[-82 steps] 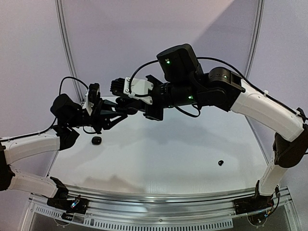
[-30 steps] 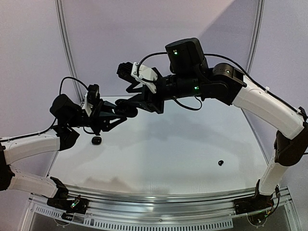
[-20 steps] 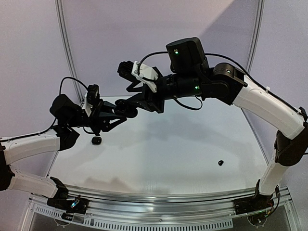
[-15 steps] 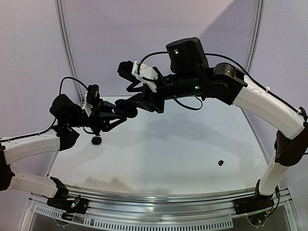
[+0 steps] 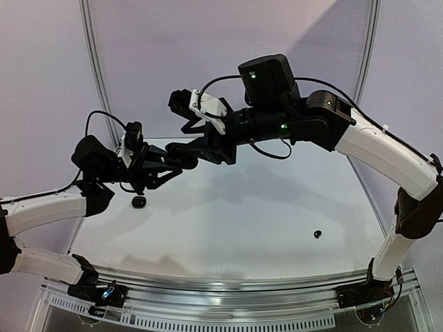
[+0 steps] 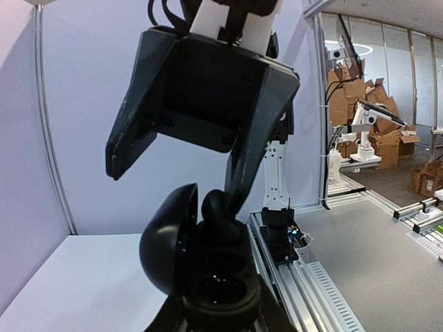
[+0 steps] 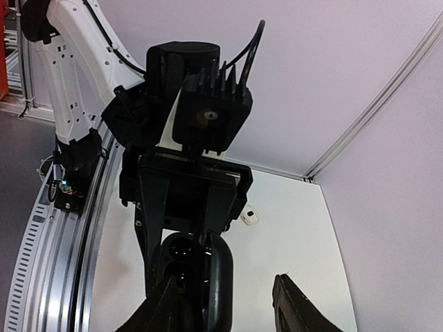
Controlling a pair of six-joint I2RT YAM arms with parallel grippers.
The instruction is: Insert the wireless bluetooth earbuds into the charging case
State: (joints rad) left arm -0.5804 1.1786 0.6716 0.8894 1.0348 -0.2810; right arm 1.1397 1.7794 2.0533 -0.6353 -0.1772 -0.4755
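Observation:
My left gripper point(image 5: 172, 161) is shut on a black charging case point(image 6: 220, 277), held up above the table's back left with its lid point(image 6: 166, 238) swung open to the left. One black earbud point(image 6: 216, 207) sits in the case's far socket; the near socket point(image 6: 221, 290) is empty. My right gripper point(image 6: 178, 181) hangs over the case from above, jaws open, one finger point(image 6: 242, 166) touching the seated earbud. In the right wrist view the case point(image 7: 181, 266) lies beside that gripper's left finger point(image 7: 163, 311). Another black earbud point(image 5: 318, 234) lies on the table at the right.
A small dark object point(image 5: 138, 201) rests on the white table point(image 5: 235, 228) below the left gripper. A small whitish item point(image 7: 250, 218) lies on the table beyond the case. A metal rail point(image 5: 228, 294) borders the near edge.
Since the earliest frame the right wrist has lifted and tilted over the case. Over the last second both arms stay almost still, and the right jaws have spread slightly.

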